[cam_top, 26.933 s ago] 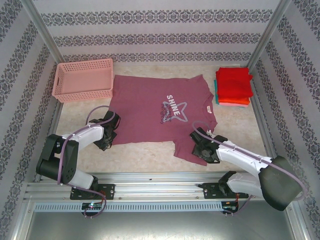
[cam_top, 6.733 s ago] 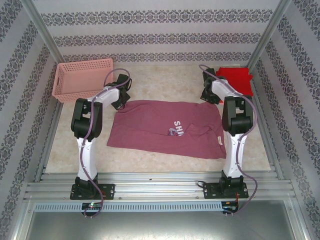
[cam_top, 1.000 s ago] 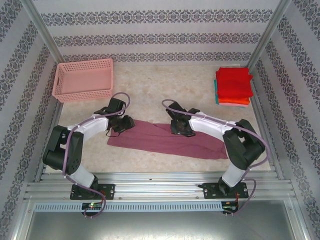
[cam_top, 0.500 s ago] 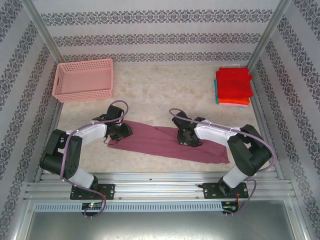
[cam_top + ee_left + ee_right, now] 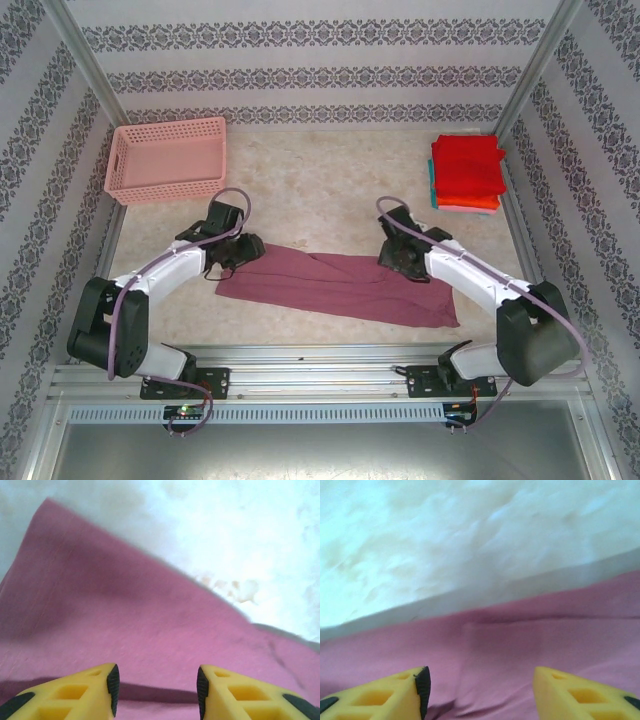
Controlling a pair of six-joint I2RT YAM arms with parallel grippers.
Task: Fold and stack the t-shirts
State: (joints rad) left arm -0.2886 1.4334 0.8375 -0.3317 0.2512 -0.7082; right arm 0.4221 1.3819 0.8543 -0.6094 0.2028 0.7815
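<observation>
Both part-open, empty: my left claw [image 5: 157, 687], right claw [image 5: 480, 680], over maroon shirt [image 5: 340, 285] on pale mottled counter [image 5: 320, 180]; patterned walls [image 5: 320, 60].

Pale, mottled tabletop [image 5: 330, 180], stained in places. Bears at the far left a pink lattice basket [image 5: 168, 158], upright, mouth up. Holds at the far right a stack of folded t-shirts [image 5: 467, 172]: red on top, orange showing at the near edge, teal along the left edge. Carries nearer the front, in the middle, a maroon t-shirt [image 5: 335, 285] folded into a long narrow band, lying flat, slightly slanted, right end nearer the front, well apart from basket and stack.
</observation>
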